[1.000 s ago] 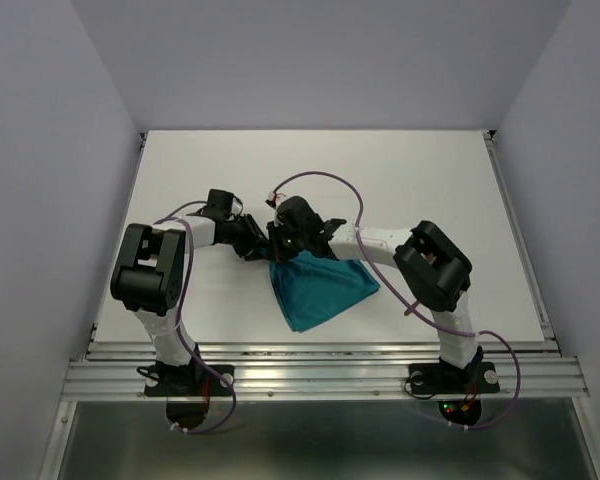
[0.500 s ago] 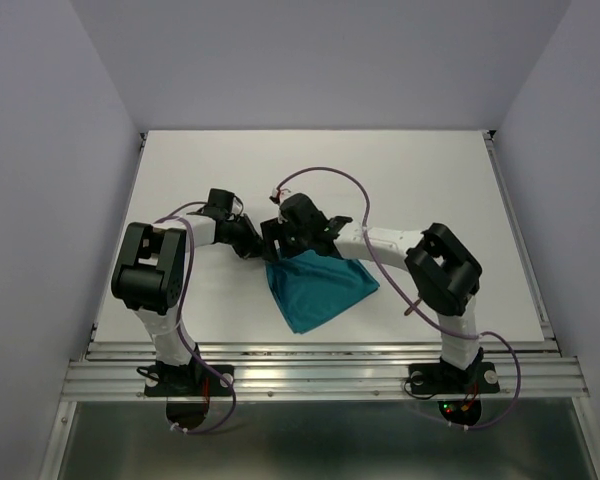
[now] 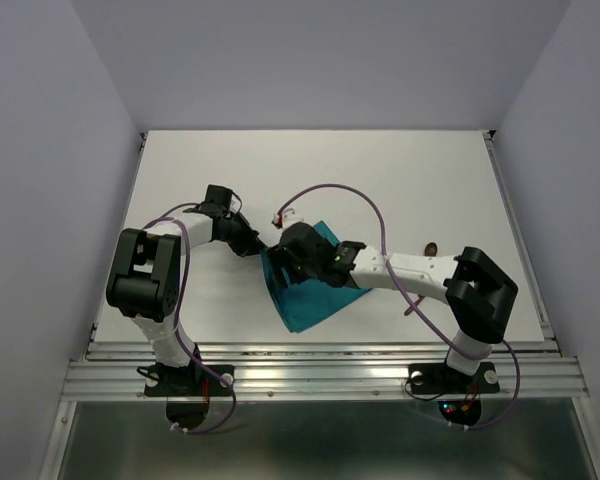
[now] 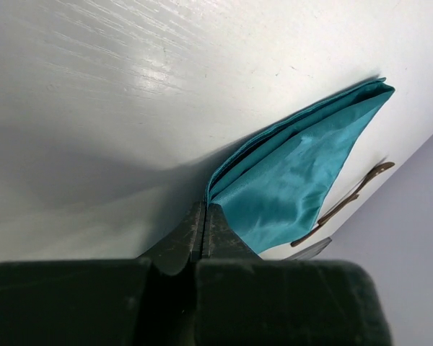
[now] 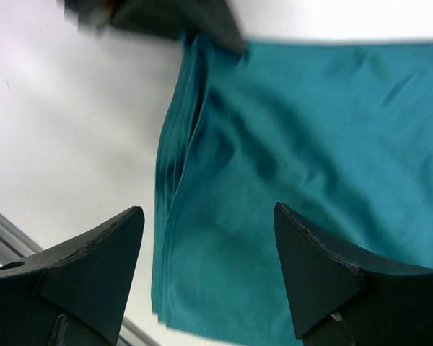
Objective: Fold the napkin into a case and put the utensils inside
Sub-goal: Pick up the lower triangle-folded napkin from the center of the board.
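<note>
The teal napkin (image 3: 315, 305) lies folded in layers near the table's front middle. In the left wrist view the napkin (image 4: 296, 180) stretches away from my fingertips, and my left gripper (image 4: 204, 216) is shut on its near corner. From above, the left gripper (image 3: 258, 247) sits at the cloth's upper left corner. My right gripper (image 5: 208, 210) hovers open over the napkin (image 5: 310, 144), with nothing between its fingers (image 5: 94, 267); in the top view the right gripper (image 3: 288, 268) is above the cloth's left part. The reddish-brown utensils (image 4: 346, 202) lie to the right of the napkin, and the right arm mostly hides the utensils (image 3: 431, 246) from above.
A metal rail (image 3: 320, 355) runs along the table's near edge, close to the napkin's lower corner, and the rail (image 5: 0, 238) shows again at the lower left of the right wrist view. Purple cables (image 3: 330, 190) loop above both wrists. Grey walls close in the table.
My right gripper has opened, let go of the napkin and slid toward the near edge while its elbow swung right. My left gripper has shut on the napkin's corner.
</note>
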Motion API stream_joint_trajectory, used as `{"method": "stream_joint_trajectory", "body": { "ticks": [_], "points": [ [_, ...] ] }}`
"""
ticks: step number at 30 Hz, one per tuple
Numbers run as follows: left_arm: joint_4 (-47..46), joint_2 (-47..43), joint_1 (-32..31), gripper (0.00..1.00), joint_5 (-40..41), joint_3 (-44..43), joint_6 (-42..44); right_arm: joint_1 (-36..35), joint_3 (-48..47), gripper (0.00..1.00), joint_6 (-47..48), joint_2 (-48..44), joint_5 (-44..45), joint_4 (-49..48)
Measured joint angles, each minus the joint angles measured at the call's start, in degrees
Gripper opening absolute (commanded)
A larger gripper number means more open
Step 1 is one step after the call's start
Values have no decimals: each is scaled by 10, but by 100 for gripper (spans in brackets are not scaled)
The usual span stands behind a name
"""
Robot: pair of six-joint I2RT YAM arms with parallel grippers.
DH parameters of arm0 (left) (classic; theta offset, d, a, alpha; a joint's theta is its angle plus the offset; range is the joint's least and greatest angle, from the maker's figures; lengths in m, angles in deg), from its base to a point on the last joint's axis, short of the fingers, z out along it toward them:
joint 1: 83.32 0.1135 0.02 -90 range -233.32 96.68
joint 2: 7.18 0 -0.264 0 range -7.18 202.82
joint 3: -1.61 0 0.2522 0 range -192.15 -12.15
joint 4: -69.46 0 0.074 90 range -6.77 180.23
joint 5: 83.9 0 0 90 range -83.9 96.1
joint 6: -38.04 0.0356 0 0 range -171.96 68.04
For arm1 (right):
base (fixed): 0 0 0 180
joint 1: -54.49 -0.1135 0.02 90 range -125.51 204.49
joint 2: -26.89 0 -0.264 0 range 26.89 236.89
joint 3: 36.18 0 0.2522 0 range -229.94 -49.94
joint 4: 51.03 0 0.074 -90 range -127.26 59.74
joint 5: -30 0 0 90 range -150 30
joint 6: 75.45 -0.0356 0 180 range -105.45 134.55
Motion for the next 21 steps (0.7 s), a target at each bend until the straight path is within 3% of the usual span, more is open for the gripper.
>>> {"method": "stream_joint_trajectory", "body": {
  "ticks": [9, 14, 21],
  "points": [
    [8, 0, 0, 0, 12, -7, -7, -135, 44, 71, -11, 0, 57, 70],
    [9, 0, 0, 0, 17, -7, -9, -155, 44, 63, -26, 24, 82, 83],
    [10, 0, 0, 0, 21, -7, -11, -163, 44, 61, -37, 56, 101, 87]
  ]
}}
